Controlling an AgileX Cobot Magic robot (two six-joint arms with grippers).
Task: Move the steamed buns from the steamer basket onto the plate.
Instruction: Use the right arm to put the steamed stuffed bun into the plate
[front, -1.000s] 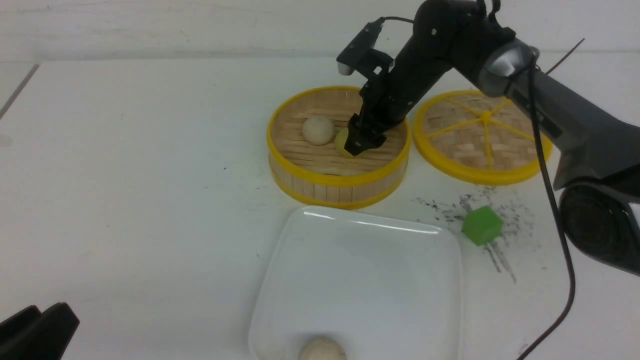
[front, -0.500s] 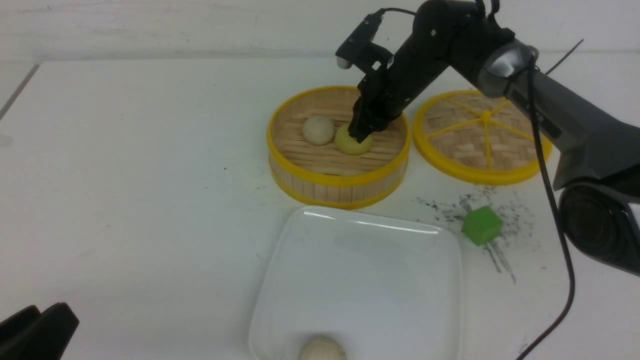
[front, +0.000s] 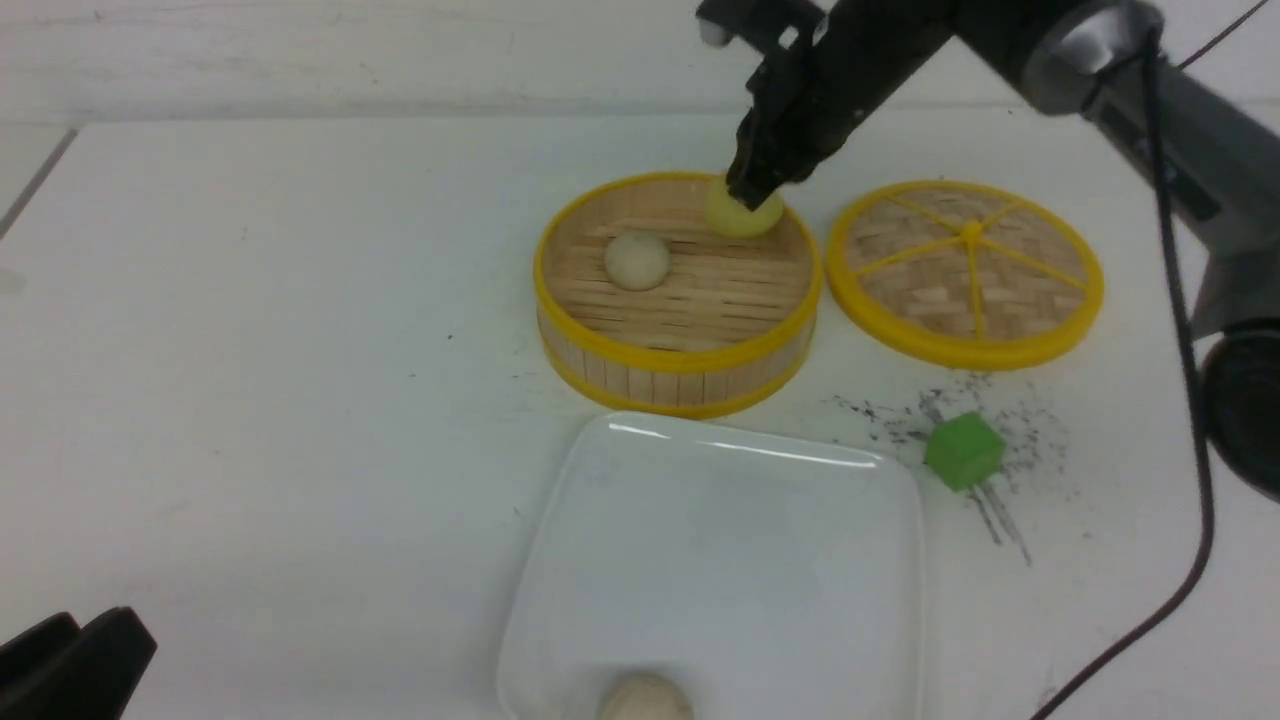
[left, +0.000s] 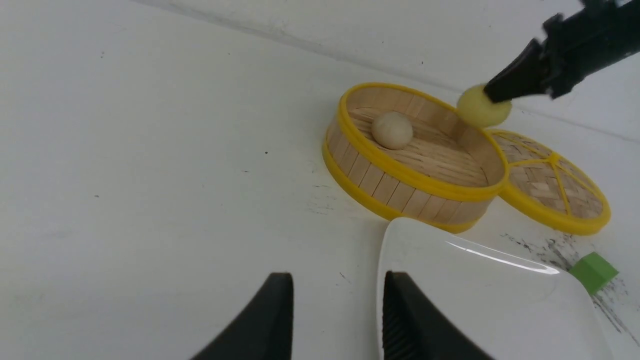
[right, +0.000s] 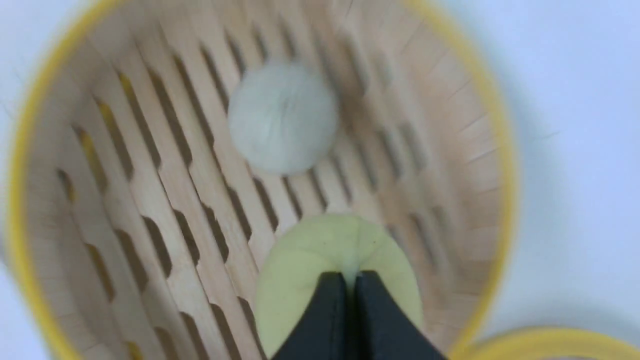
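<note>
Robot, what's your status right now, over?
Right end effector shut on yellow bun, above basket. Left end effector open, idle. Nothing blocking plate.

Lighting's bright and flat, looks like it comes from above, so the white counter (front: 250, 350) is nearly blown out and shadows are just faint soft smudges. The glossy plate (front: 720, 560) throws a thin white glare streak along its far rim in the front and left wrist views. Front view's a bit soft with a greenish cast. Right wrist view is worst: the steamer basket (right: 150, 200) and off-white bun (right: 282, 117) are smeared, and the pale yellow bun (right: 310, 270) is fuzzy too.
</note>
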